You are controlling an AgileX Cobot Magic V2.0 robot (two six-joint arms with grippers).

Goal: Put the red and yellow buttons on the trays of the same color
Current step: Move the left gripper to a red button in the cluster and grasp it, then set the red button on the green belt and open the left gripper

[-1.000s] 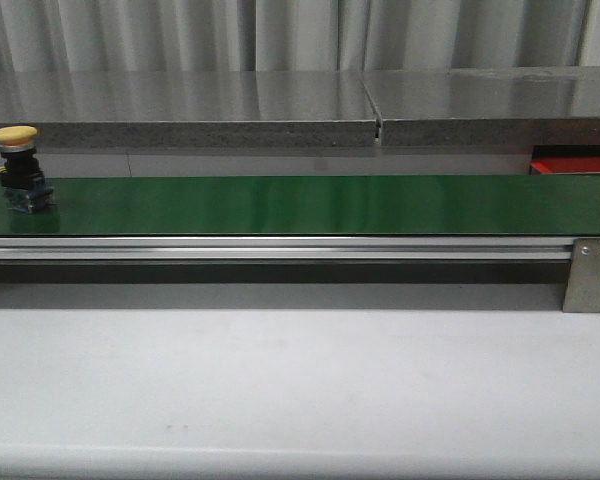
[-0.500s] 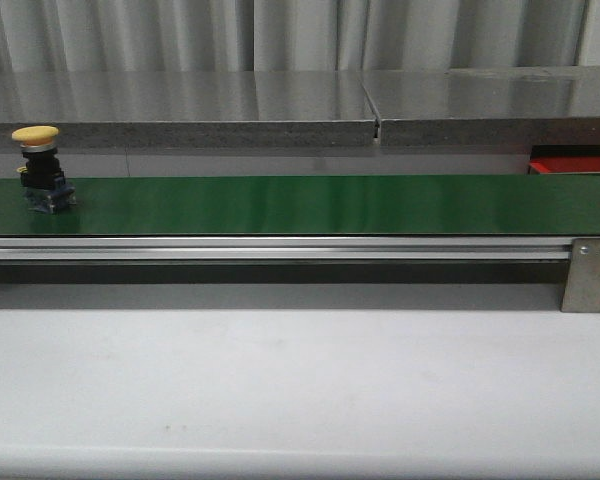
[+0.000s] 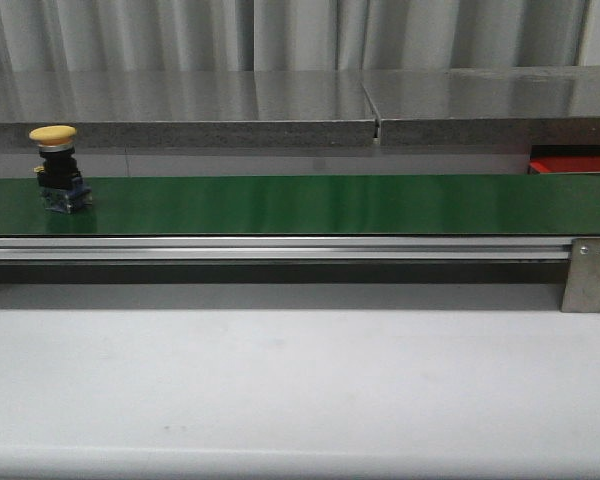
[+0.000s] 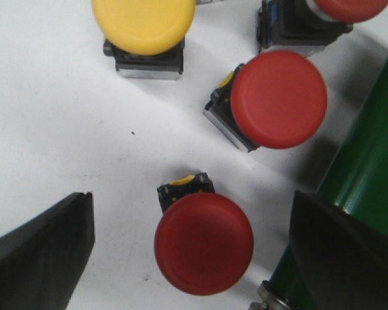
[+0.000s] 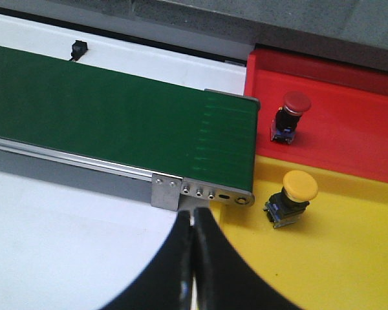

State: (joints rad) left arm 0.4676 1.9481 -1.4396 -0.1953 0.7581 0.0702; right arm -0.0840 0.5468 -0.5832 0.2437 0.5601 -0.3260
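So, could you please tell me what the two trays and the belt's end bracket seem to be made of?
The red tray and yellow tray look like moulded plastic: uniform saturated colour, soft rounded rims and a dull sheen. The end bracket on the green belt looks like bare metal, probably aluminium or steel: silvery brushed-grey face with small screw heads. None of this is certain from sight alone.

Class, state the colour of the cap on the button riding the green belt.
Yellow; the button on the belt shows best in the front view.

Green belt [image 3: 330,204] carries yellow button [image 3: 57,168] near left end; white table [image 3: 300,390] underneath.
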